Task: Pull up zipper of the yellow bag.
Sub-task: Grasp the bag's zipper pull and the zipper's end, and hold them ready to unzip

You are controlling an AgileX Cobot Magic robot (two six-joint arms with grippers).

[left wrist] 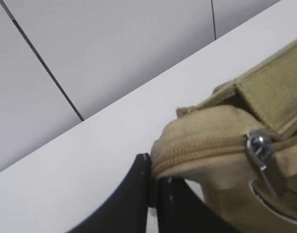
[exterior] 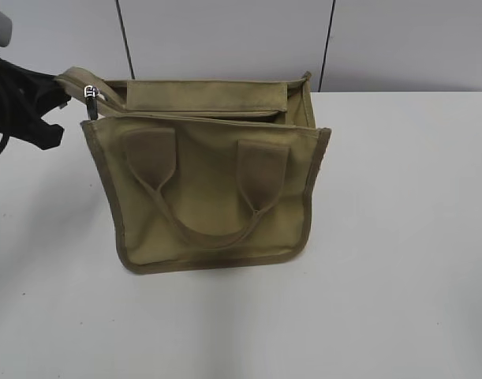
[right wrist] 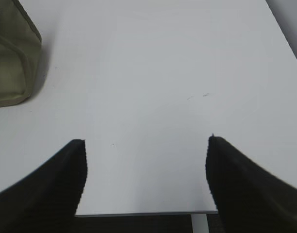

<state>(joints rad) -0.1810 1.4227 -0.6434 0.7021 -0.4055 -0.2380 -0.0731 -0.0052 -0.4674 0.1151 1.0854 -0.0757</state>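
The yellow bag (exterior: 213,185) stands on the white table, handles facing me. Its top is open, with a khaki flap across the mouth. My left gripper (exterior: 57,99) is at the bag's top left corner, shut on the fabric end of the zipper strip (left wrist: 187,145). The zipper (left wrist: 206,148) runs right from the jaws (left wrist: 153,182) to the silver pull tab (left wrist: 262,158), which also shows in the exterior view (exterior: 90,92). My right gripper (right wrist: 146,145) is open and empty over bare table, well right of the bag's corner (right wrist: 12,58). It is out of the exterior view.
The white table (exterior: 398,237) stretches to the right of the bag and in front of it. Its front edge shows in the right wrist view (right wrist: 143,212). A grey panelled wall (exterior: 225,39) stands close behind the bag.
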